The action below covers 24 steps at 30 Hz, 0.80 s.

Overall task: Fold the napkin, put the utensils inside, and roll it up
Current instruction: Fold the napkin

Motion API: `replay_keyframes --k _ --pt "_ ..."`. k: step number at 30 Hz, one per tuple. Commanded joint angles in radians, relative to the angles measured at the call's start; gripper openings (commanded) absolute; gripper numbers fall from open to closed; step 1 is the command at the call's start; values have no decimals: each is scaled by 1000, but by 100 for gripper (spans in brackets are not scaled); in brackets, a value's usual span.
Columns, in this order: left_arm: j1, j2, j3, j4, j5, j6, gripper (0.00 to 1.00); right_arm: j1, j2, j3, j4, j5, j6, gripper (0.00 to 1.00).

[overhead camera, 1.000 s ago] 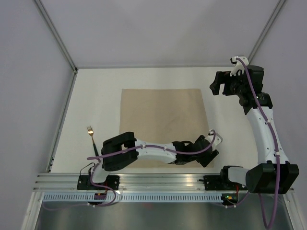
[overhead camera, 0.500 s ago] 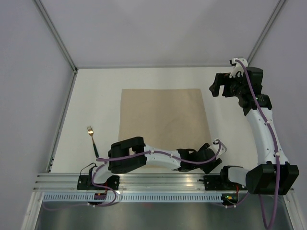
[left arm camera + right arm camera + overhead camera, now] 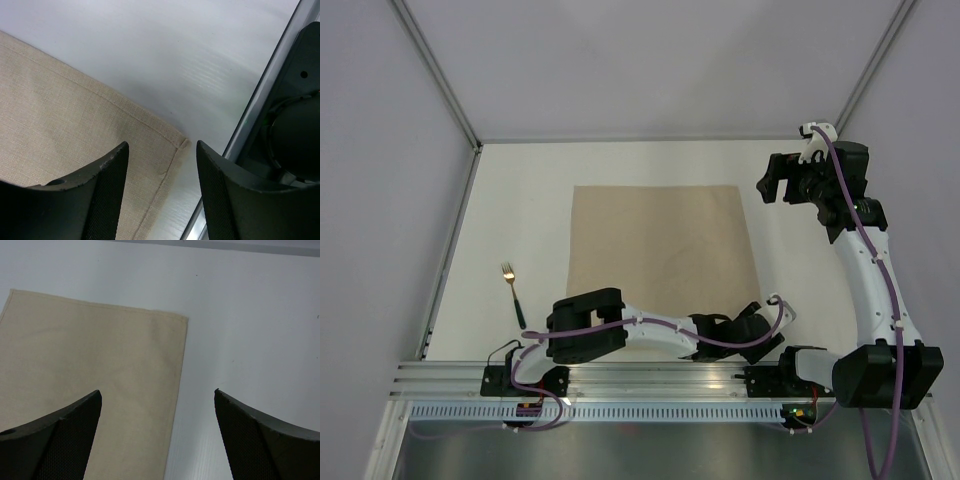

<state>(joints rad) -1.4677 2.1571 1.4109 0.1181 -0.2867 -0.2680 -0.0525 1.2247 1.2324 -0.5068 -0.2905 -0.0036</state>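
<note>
- The napkin was seen spread flat and unfolded on the white table, roughly at its middle.
- One utensil, a fork with a gold-coloured head and a dark handle, was found lying left of the napkin and well apart from it, with its tines turned toward the far side.
- The left gripper was stretched low along the near edge of the table and was placed at the napkin's near right corner, close to the base of the right arm.
- In the left wrist view, its fingers were seen apart. The hemmed corner of the napkin lay flat in the gap between them and was not clamped.
- The right gripper was held raised near the napkin's far right corner, off to its right.
- In the right wrist view, its fingers were spread wide, with nothing gripped. One corner of the napkin and bare table were seen below them.
</note>
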Motion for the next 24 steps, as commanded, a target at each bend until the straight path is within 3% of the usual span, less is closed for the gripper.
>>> replay_keyframes --k 1,9,11,16,23,24 --pt "-6 37 -1 45 -6 39 61 0 -25 -4 5 27 27 98" --pt "-6 61 -9 51 -2 32 60 0 -24 -7 5 27 25 98" --pt "-6 67 -9 49 -6 32 56 0 -22 -8 5 25 24 98" --pt "-6 64 -23 55 -22 33 34 -1 -19 -10 5 24 20 98" --pt "0 0 -41 71 -6 49 17 0 -13 -11 5 17 19 98" --pt "0 -11 -43 72 -3 50 10 0 -13 -11 4 16 19 98"
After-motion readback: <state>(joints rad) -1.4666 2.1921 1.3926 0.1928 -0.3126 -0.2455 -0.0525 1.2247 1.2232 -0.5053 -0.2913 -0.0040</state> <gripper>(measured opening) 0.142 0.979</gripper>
